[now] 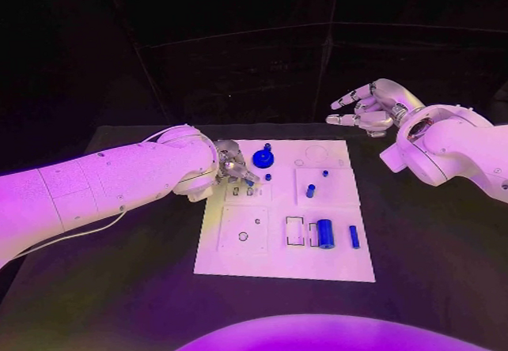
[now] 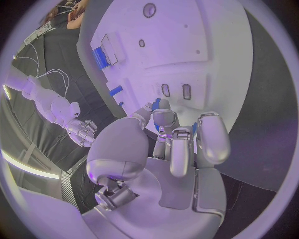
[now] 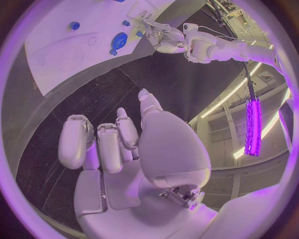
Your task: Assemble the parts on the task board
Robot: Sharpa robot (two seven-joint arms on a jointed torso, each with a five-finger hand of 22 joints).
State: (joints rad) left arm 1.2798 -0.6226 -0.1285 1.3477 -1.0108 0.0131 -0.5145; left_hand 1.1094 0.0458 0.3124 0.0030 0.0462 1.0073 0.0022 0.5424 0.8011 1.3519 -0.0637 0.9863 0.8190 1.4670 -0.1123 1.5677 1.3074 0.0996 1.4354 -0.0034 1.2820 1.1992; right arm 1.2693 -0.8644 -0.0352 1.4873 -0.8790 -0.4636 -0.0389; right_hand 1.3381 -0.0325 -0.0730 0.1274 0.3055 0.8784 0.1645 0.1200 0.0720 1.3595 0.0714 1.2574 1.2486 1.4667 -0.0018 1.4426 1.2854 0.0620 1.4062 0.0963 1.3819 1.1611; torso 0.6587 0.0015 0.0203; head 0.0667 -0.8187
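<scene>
Parts are spread over the white task board at the middle of the tabletop. Left hand is lowered over its far-left area beside a round blue part; its fingers most likely pinch a small blue part. Right hand is held beyond the far-right corner, fingers apart, nothing held.

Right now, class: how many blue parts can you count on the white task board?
6 visible: a round part with a knob, small pegs, an upright peg, a cylinder, a pin. The left hand may hide more.

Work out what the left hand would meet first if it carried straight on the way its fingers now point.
Probably the round blue part just beyond the left hand, on the task board. Depth is unclear, so the fingers may meet the white board surface first.
</scene>
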